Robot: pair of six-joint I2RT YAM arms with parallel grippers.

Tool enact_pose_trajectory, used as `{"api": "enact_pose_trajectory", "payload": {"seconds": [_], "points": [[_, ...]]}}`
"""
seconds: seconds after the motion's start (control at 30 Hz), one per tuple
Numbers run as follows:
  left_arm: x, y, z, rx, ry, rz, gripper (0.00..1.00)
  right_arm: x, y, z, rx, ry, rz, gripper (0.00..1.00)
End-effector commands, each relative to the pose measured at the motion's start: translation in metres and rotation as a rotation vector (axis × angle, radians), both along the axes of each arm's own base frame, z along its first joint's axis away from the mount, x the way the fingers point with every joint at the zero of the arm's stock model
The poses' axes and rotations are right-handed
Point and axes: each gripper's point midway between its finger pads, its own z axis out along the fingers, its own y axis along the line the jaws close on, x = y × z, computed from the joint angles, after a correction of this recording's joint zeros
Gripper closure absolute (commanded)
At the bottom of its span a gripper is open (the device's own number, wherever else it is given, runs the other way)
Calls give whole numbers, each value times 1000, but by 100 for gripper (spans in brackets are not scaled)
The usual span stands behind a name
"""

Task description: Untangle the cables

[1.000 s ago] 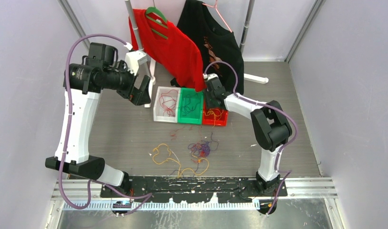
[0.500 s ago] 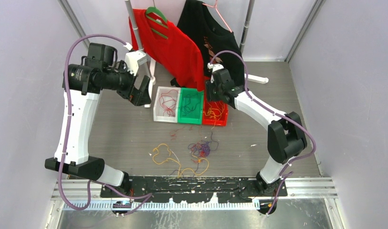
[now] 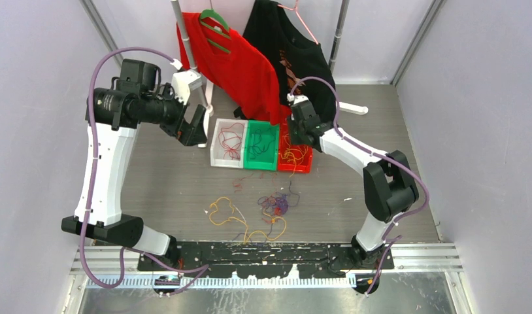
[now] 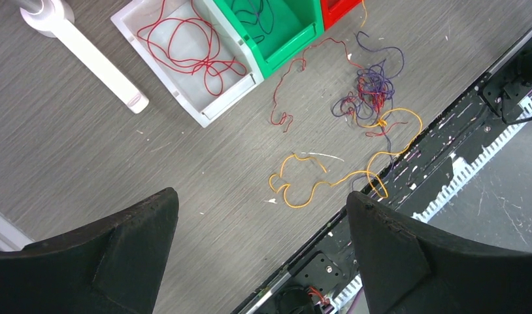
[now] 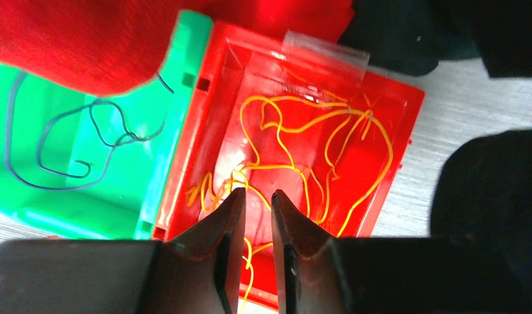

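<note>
**Top view**
- Left gripper (image 3: 193, 127): held high over the surface (image 3: 152, 190), just left of the white bin (image 3: 215, 142); jaws spread.
- Right gripper (image 3: 293, 139): above the red bin (image 3: 295, 168); jaw state not readable from here.
- Bins: white, green bin (image 3: 260, 165) and red in one row, sides touching.
- Cables (image 3: 275, 204): a red, purple and yellow tangle lies loose on the surface between the bins and the arm bases. A yellow loop (image 3: 219, 210) lies just left of it.
- Sorted strands: red in the white bin, dark in the green, yellow in the red.
- Behind: red shirt (image 3: 237, 65) and black shirt (image 3: 296, 46) on hangers; the red hem overlaps the green bin's far edge.

**Left wrist view**
- Jaws: released, both fingers (image 4: 133, 242) wide apart, nothing between them.
- Below: tangle (image 4: 368, 91) near the black base rail. The yellow loop (image 4: 295, 205) is beside it, and a single red strand (image 4: 280, 118) lies in front of the green bin.
- White bin (image 4: 204, 112): holds red curls only.

**Right wrist view**
- Jaws: almost together, a narrow slit left, hanging over the red bin's (image 5: 407, 98) inside.
- Yellow strand (image 5: 247, 261): runs down inside the slit; cannot tell whether it is pinched.
- Red bin contents: looped yellow strands (image 5: 302, 150).
- Green bin (image 5: 165, 176): one dark strand (image 5: 110, 104), partly under red cloth.
</note>
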Motion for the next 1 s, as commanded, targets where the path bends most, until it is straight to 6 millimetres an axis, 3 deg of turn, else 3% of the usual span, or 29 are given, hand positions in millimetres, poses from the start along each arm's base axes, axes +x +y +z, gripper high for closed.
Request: {"api": "enact_pose_trajectory", "payload": {"seconds": [0.0, 0.03, 0.1, 0.23, 0.4, 0.63, 0.8, 0.97], "points": [[-7, -2, 6, -6, -21, -50, 1, -4, 8, 37, 92, -122, -17, 74], [-10, -2, 3, 0, -5, -76, 0, -10, 10, 48, 122, -143, -16, 74], [-16, -2, -6, 19, 28, -112, 1, -26, 15, 52, 152, -106, 7, 65], [-18, 3, -23, 60, 71, -131, 1, -61, 12, 29, 132, -40, 38, 50], [-23, 4, -30, 65, 72, -156, 1, -89, 13, -3, 165, 21, 57, 46], [-26, 4, -33, 66, 80, -158, 1, -83, 11, -25, 77, 47, 69, 60], [-26, 4, -31, 61, 58, -156, 1, -65, 8, -20, 47, -11, 42, 89], [-26, 6, -30, 70, 43, -152, 1, -51, 11, -15, 26, -28, 45, 97]]}}
